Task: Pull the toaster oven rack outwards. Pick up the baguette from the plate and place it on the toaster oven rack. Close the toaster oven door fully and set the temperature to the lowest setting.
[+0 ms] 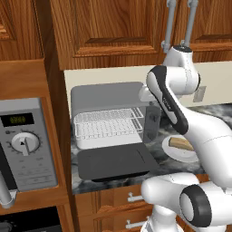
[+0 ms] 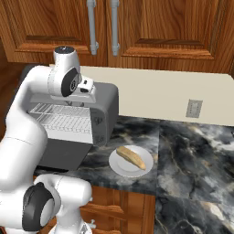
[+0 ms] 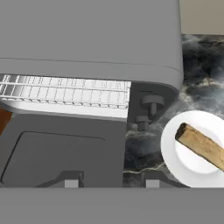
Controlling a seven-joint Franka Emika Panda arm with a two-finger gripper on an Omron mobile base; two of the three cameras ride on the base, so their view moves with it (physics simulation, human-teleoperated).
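Item: toaster-oven loading, stage one of four (judged). Rack appears still pushed in; bread not yet lifted.

Nearest: hand (image 3: 108,180), tips low in the hand view, nothing between them; whether spread or pressed together cannot be told from these views.

Next: toaster oven door (image 1: 117,162), dropped flat toward the robot, dark window up, lying on the table (image 2: 192,155) edge.

Beside it: plate (image 2: 130,161), white, round, on the marble just right of the oven's knob end. Baguette (image 2: 131,157) lies across it, tan, one pale cut end toward the oven.

Beyond: toaster oven rack (image 1: 108,123), white wire grid, sitting back inside the toaster oven (image 2: 107,107).

Relation: hand hangs above the open door, well apart from the baguette, which sits off to its right and below.

Next move calls for: move to the oven's mouth, reach the rack, pull it outwards
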